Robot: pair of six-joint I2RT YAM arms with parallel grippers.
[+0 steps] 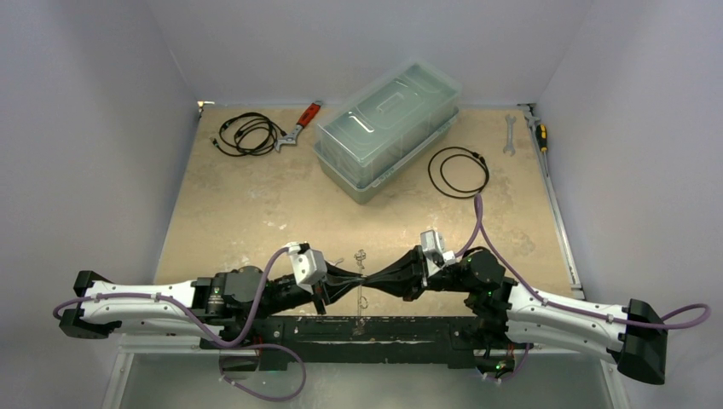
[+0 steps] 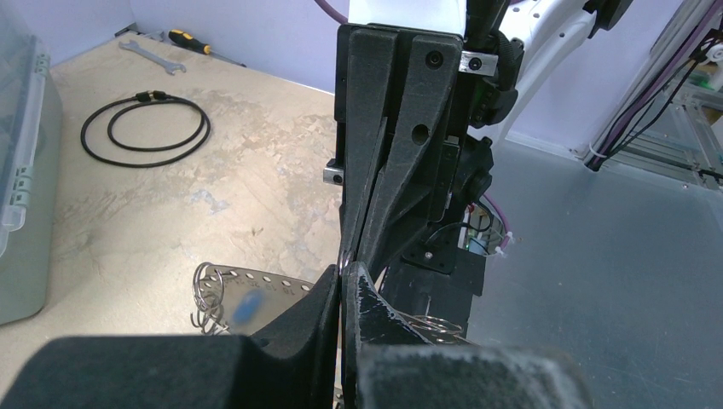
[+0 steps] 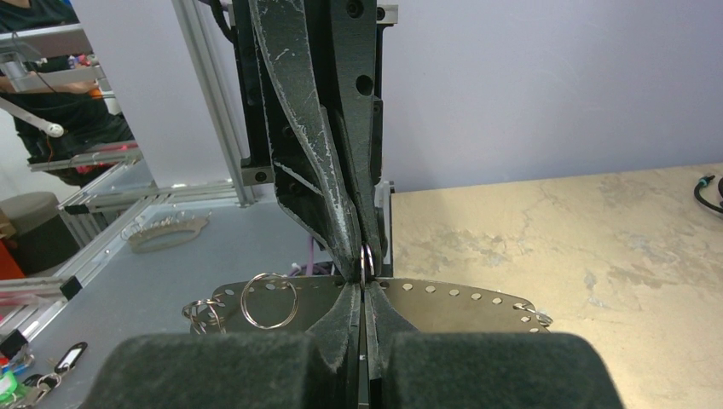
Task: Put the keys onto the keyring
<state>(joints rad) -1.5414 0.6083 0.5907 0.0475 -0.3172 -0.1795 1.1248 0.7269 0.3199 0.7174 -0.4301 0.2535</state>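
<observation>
The keyring shows as a flat silvery plate [image 3: 443, 302] with holes along its curved rim. Small split rings [image 3: 268, 300] hang from some of the holes. It hangs between both grippers at the table's front edge [image 1: 361, 294]. My left gripper [image 2: 343, 271] and right gripper [image 3: 365, 290] meet tip to tip [image 1: 361, 282]. Both are shut where a small split ring [image 3: 367, 260] sits on the plate's upper rim. A blurred blue piece [image 2: 247, 307] shows on the plate in the left wrist view. I cannot make out any silvery keys.
A clear lidded plastic box [image 1: 388, 128] stands at the back middle. Black cable coils lie right of it [image 1: 459, 170] and at the back left [image 1: 247, 132]. A red-handled wrench [image 1: 300, 123], a spanner [image 1: 510, 134] and a screwdriver [image 1: 539, 132] lie along the back.
</observation>
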